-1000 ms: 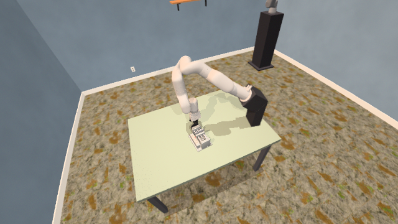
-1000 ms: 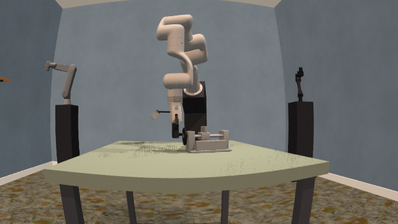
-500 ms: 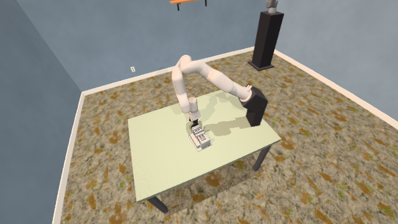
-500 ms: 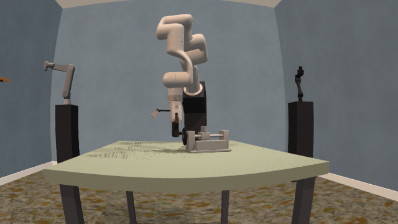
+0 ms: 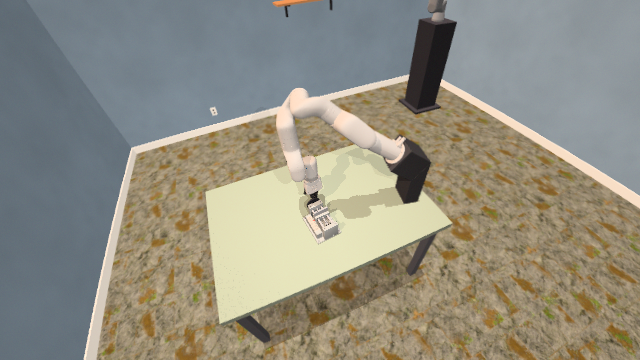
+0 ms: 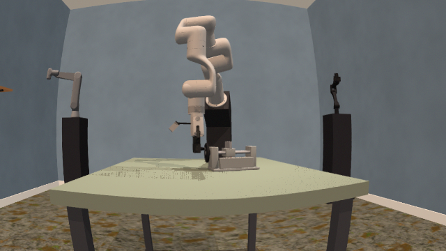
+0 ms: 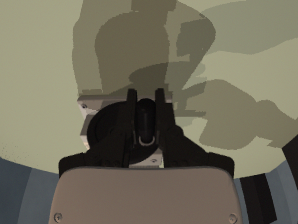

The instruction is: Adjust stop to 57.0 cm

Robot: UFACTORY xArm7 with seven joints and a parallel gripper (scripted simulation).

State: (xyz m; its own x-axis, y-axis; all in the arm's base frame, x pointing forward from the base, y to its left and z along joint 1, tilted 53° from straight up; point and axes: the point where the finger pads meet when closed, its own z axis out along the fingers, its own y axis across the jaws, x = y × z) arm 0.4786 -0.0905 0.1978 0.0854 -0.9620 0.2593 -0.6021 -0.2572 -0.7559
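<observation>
A small grey slide fixture (image 6: pixel 234 160) stands on the pale green table, also seen in the top view (image 5: pixel 322 223). It has a base, two end blocks, a lead screw and a grey stop block (image 6: pixel 228 150) riding slightly left of its middle. A black handwheel (image 6: pixel 205 153) sits at the fixture's left end. My gripper (image 6: pixel 196 148) hangs straight down at the wheel's outer side and is shut on the handwheel's handle. In the wrist view the two dark fingers pinch the handle over the black wheel (image 7: pixel 105 132); the stop is hidden there.
The arm's black base pedestal (image 6: pixel 217 123) stands on the table right behind the fixture. Two black pedestals (image 6: pixel 74 148) (image 6: pixel 336 143) with small arms stand on the floor beside the table. The table edges are far from the fixture.
</observation>
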